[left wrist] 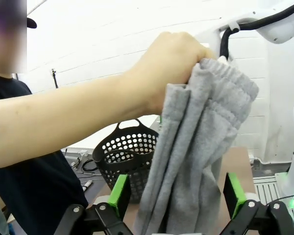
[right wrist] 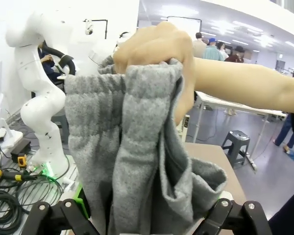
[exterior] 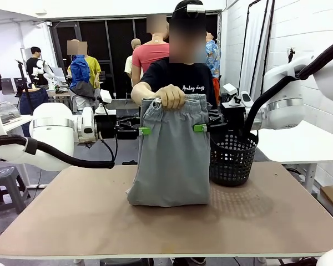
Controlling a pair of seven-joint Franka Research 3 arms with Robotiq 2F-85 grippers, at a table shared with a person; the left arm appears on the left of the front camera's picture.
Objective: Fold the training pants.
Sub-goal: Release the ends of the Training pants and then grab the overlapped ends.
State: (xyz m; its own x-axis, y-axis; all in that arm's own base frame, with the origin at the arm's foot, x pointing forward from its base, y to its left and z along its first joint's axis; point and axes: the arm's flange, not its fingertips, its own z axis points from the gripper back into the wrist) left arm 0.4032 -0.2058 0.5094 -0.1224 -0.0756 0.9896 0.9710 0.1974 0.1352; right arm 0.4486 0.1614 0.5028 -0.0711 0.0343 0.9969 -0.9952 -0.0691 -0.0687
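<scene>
A person's hand (exterior: pixel 170 97) holds the light grey training pants (exterior: pixel 170 155) up by the bunched waistband, and the leg ends rest on the table (exterior: pixel 72 221). My left gripper (exterior: pixel 144 131) stands open at the pants' left edge, just below the waistband. In the left wrist view the cloth (left wrist: pixel 196 161) hangs between the green pads (left wrist: pixel 118 193) without being pinched. My right gripper (exterior: pixel 200 128) stands open at the right edge. The right wrist view shows the fabric (right wrist: pixel 137 161) hanging between its spread fingers (right wrist: pixel 81 200).
A black mesh basket (exterior: pixel 233 158) stands on the table right behind the pants, under my right arm. The person stands at the far edge. The brown tabletop has free room in front of the pants and to both sides.
</scene>
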